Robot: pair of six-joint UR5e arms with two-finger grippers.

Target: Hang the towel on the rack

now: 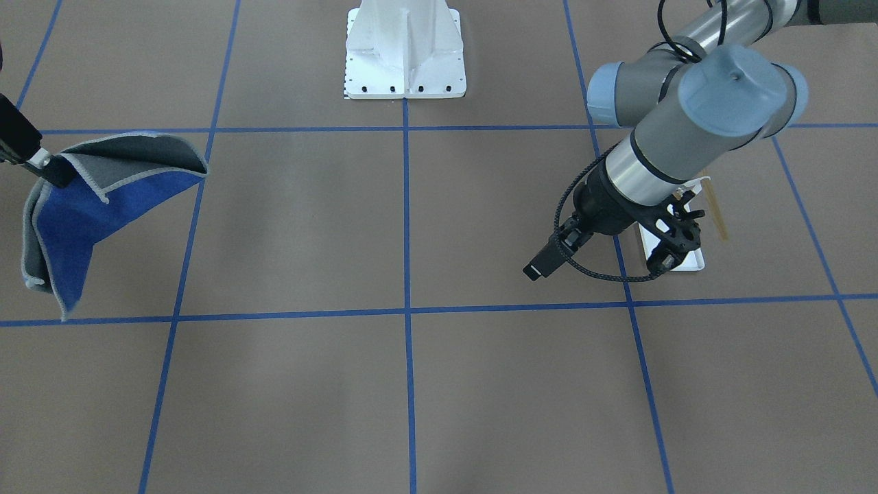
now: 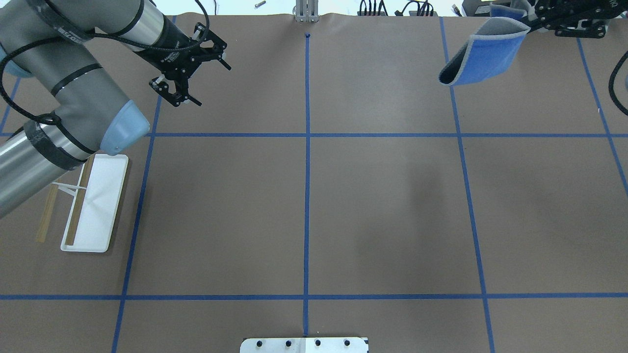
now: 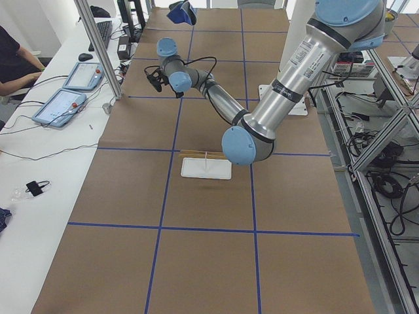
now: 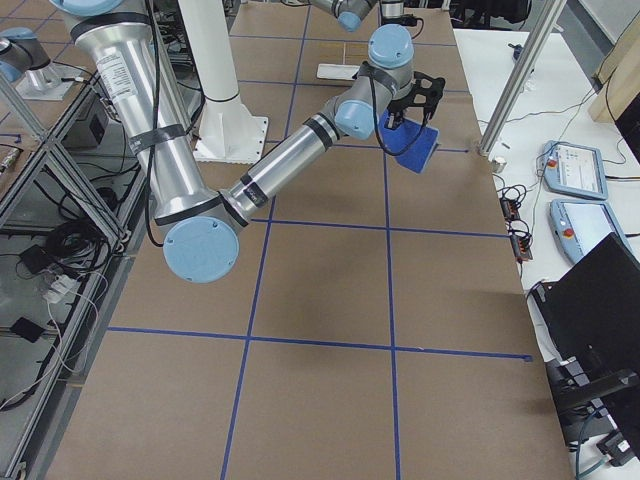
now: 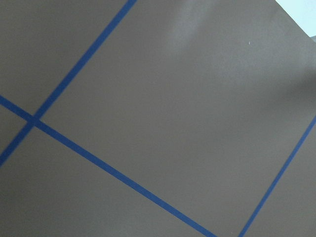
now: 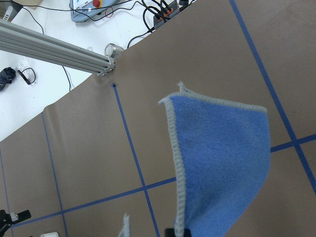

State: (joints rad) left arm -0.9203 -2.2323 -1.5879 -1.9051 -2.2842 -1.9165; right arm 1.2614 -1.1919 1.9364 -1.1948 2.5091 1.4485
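The royal-blue towel (image 2: 485,56) with a grey edge hangs folded in the air from my right gripper (image 2: 532,22), which is shut on its upper corner at the far right of the table. It also shows in the front view (image 1: 75,213) and the right wrist view (image 6: 222,158). The rack (image 2: 95,201), a white tray with two tan rods, stands on the table's left side. My left gripper (image 2: 201,78) is open and empty, in the air beyond the rack. In the front view the left gripper (image 1: 675,250) hides part of the rack (image 1: 717,209).
The big white bolted pedestal (image 1: 405,51) stands at the robot's side of the table, mid-width. Blue tape lines (image 2: 306,196) cross the brown tabletop. Tablets and cables (image 3: 65,98) lie on a side bench past the far edge.
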